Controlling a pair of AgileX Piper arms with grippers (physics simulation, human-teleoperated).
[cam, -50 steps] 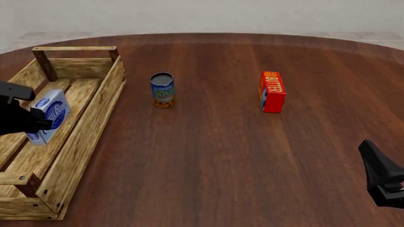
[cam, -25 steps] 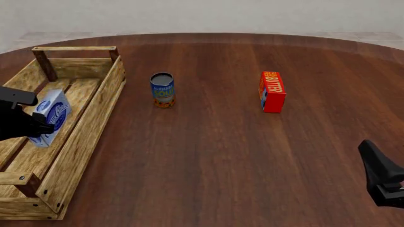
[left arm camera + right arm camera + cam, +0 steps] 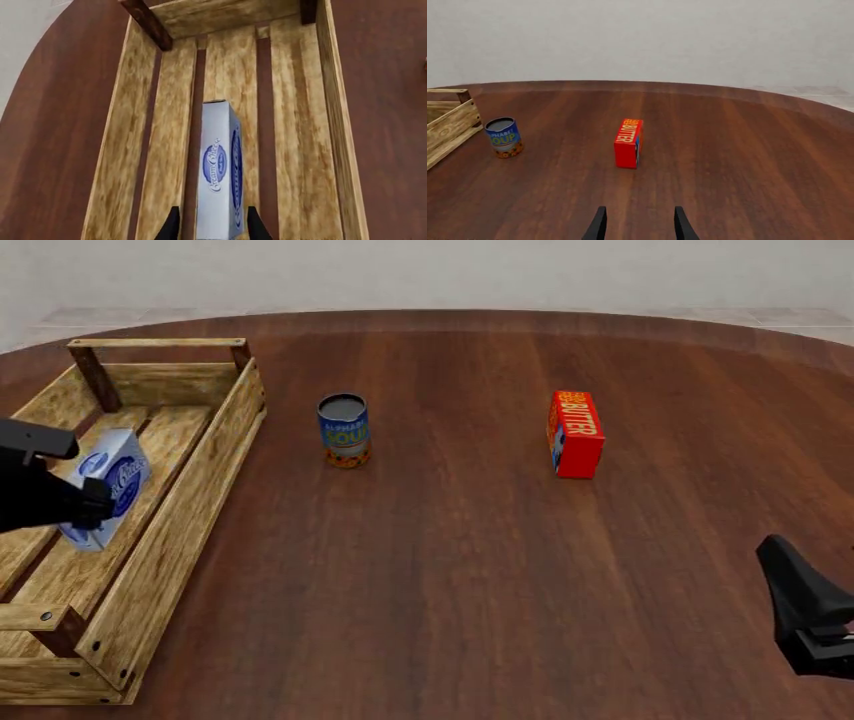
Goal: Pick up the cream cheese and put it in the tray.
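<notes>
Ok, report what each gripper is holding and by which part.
The left gripper holds nothing; its fingers stand open around the cream cheese, which rests in the tray. The right gripper holds nothing; its fingers stand apart.

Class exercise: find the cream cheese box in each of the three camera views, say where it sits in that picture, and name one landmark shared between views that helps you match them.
Front view: cream cheese at the far left, in the tray, between the left gripper's open fingers.
Left wrist view: cream cheese low centre, between the fingertips, on the slats.
Right wrist view: not in it.
Shared landmark: the tray, in all three.
</notes>
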